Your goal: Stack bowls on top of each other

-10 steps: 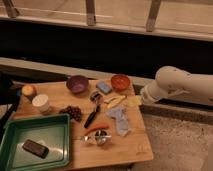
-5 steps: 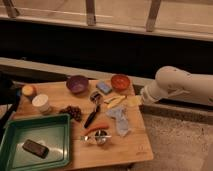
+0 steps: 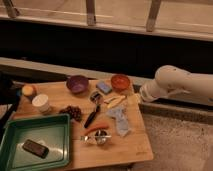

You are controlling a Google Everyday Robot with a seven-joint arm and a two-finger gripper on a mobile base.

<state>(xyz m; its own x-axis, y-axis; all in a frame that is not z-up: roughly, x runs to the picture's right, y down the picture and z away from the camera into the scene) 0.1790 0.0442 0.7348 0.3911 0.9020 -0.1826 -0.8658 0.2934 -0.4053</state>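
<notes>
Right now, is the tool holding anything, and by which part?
It is holding nothing. The tool sits at the right edge of the table, beside the orange-red bowl; that bowl and the purple bowl rest on it, apart.

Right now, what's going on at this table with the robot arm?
A robot's white arm reaches in from the right, with its gripper at the right edge of the wooden table, close to the orange-red bowl. The purple bowl sits apart to the left, with a small blue item between them. Both bowls rest on the table, not yet stacked.
</notes>
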